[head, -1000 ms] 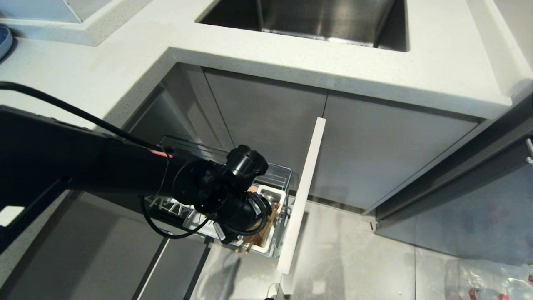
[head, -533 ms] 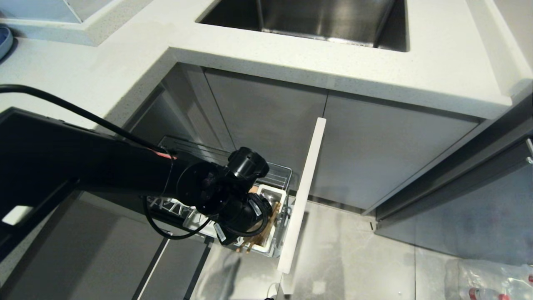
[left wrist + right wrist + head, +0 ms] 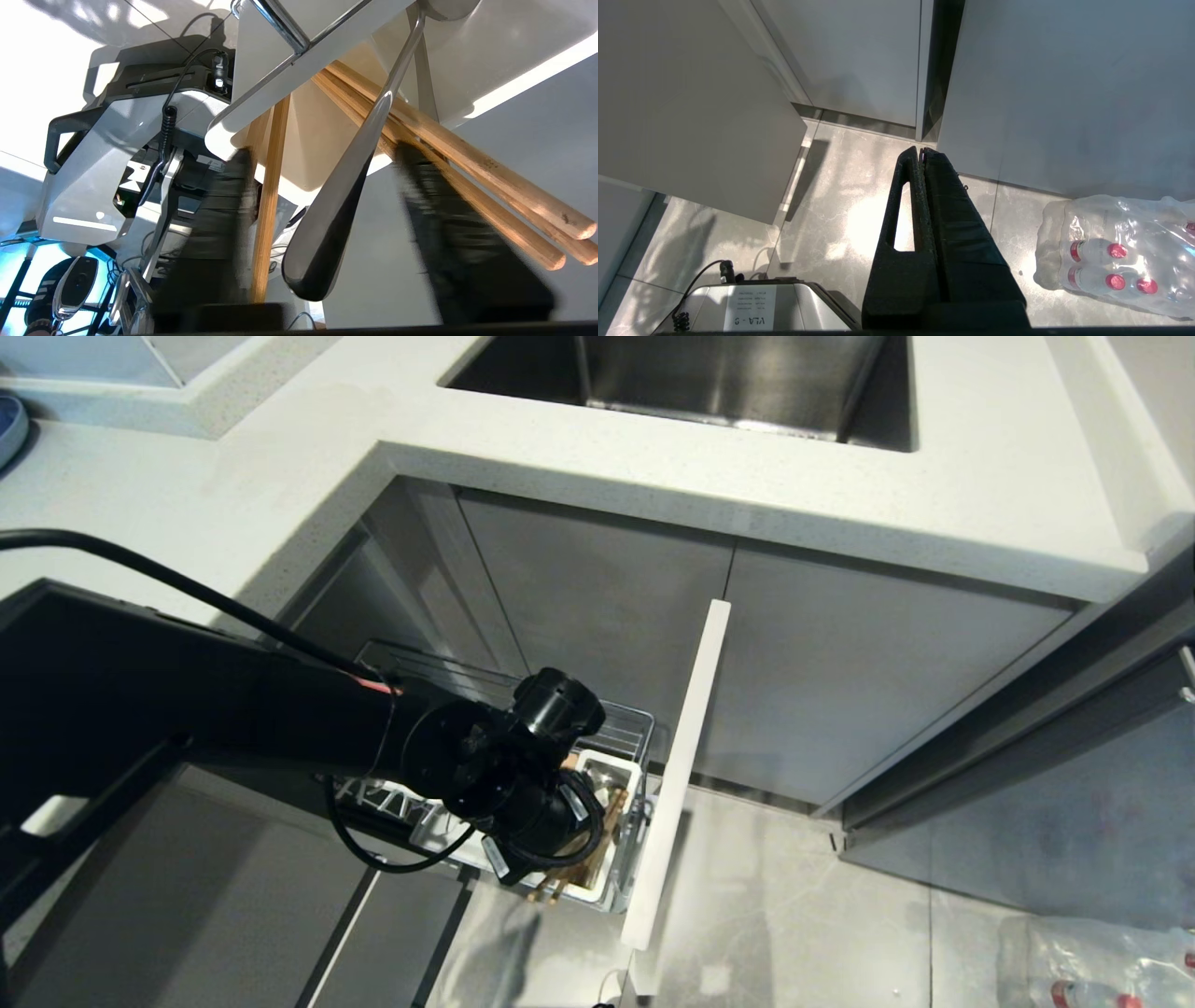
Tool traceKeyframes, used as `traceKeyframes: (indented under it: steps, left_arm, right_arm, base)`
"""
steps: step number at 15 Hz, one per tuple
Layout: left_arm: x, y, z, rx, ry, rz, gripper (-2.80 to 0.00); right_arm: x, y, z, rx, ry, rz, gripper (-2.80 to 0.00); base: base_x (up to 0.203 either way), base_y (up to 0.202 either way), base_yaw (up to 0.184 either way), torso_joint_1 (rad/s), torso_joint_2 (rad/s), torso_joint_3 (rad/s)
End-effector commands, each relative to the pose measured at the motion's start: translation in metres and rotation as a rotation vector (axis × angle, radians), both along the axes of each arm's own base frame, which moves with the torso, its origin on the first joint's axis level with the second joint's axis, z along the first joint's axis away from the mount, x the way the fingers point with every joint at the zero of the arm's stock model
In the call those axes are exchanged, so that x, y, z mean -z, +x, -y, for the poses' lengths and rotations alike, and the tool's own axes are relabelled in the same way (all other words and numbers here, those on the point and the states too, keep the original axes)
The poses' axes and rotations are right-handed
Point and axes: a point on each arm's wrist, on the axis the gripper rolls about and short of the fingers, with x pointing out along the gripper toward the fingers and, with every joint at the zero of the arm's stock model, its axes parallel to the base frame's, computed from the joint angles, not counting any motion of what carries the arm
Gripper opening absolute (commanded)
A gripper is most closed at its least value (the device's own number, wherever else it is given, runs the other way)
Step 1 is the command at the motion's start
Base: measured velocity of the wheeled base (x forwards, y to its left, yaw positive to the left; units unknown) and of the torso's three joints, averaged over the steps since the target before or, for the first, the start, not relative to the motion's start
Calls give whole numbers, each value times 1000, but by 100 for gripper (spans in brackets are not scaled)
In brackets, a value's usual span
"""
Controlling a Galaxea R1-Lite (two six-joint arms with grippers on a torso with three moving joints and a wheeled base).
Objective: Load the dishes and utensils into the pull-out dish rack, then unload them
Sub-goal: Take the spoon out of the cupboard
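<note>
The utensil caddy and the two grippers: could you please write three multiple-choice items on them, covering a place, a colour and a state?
1. Where is the spoon handle?
A. In the sink
B. Between the fingers of the left gripper
C. On the countertop

2. What colour is the utensil caddy?
A. White
B. Blue
C. Black

3. How is the right gripper?
A. Wide open
B. Holding a bottle
C. Shut, holding nothing

Key: 1 B, the left wrist view shows a finger on each side of the handle. 2 A, its plastic wall is white. 3 C, its fingers meet, with only floor beyond.
</note>
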Motion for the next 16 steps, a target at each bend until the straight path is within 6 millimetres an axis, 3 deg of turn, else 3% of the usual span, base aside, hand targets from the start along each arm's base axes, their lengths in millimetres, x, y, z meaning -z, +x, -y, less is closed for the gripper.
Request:
traceKeyframes:
  steps: [1,8,16]
  left_arm:
    - [1,0,0,-6,2,-5,-280]
    - [0,-1,0,-3,0,-2,-280]
    - [-45,-16,-13,-2,-69,99,-280]
  right_arm:
    - [0,0,0,-1,0,-2,-280]
    - [0,0,0,-1,0,-2,-280]
    - [0,0,0,-1,0,-2,-280]
  base:
    - [0,0,0,0,0,0]
    - [0,0,0,0,0,0]
    - [0,0,0,0,0,0]
